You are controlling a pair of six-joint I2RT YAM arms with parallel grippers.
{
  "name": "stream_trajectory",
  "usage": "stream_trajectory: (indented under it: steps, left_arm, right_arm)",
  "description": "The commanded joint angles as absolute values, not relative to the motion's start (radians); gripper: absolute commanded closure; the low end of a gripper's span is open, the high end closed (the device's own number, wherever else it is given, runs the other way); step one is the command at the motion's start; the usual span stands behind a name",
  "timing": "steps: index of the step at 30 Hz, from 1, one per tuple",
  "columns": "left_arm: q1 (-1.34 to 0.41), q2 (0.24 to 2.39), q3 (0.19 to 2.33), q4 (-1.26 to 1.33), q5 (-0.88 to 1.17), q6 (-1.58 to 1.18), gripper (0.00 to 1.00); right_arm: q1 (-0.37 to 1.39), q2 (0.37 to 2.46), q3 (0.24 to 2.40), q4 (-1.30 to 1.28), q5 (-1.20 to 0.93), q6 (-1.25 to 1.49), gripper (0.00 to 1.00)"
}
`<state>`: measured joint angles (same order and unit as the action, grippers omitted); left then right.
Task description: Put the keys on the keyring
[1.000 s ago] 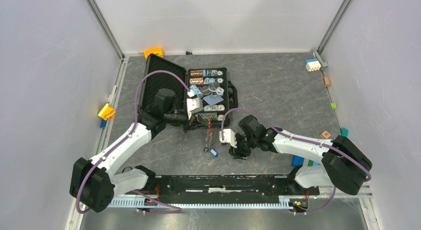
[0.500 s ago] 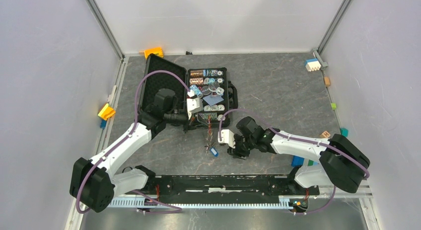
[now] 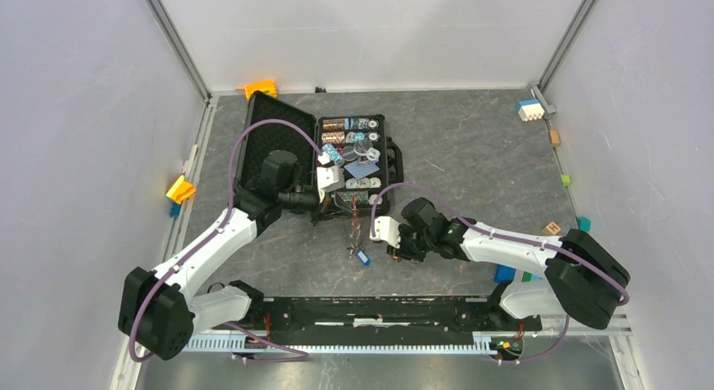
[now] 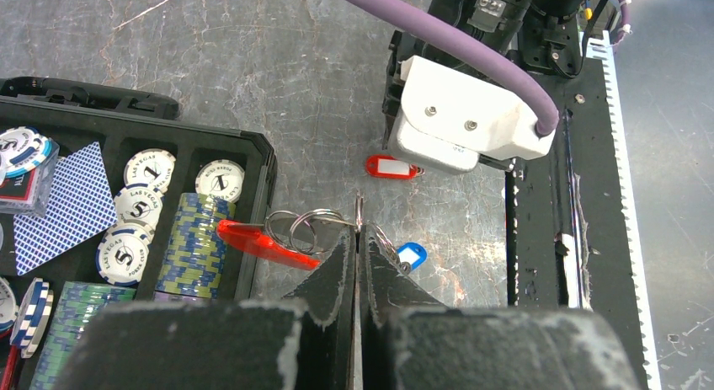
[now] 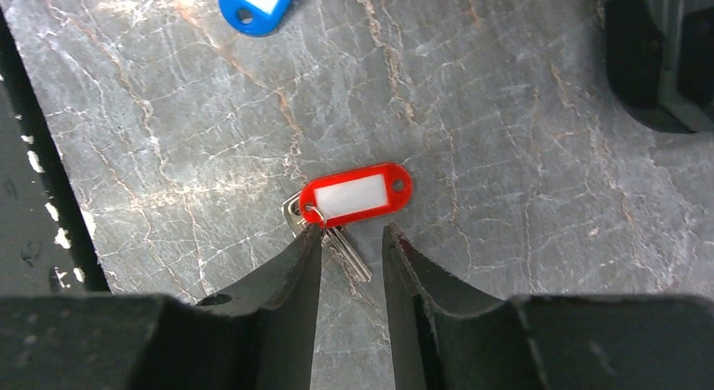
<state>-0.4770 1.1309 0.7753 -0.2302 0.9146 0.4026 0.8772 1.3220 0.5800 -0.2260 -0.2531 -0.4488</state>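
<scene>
The right fingers (image 5: pixel 295 272) stood narrowly apart, straddling the blade of the red key (image 5: pixel 358 194) on the table (image 5: pixel 522 137) — blade slanting across the gap, head just beyond the tips. The left fingers (image 4: pixel 333 272) — farther from the key — pinched the keyring (image 4: pixel 261 240).

White arm links (image 3: pixel 206 251), black joints (image 3: pixel 156 314), purple cables (image 4: pixel 455 51)

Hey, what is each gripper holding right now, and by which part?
The left gripper pinches the keyring by the edge of its metal ring. The right gripper holds nothing; its open jaws straddle the blade of the red key.
</scene>
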Motion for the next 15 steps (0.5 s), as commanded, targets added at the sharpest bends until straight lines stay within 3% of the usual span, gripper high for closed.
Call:
stream_trajectory:
  steps: [1,7,15]
  left_arm:
    - [-0.472,1.125,0.808,-0.196,0.927,0.434,0.98]
    - [-0.471,1.123,0.805,-0.197,0.933,0.436,0.98]
    - [-0.471,1.106,0.793,-0.196,0.935,0.438,0.98]
  right_arm:
    - [0.882,1.281,0.584,-0.217,-0.192,-0.458,0.63]
    - [0.880,1.274,0.581,-0.237,-0.298,-0.485,0.62]
    - [0.878,1.312,0.597,-0.249,-0.294,-0.487,0.52]
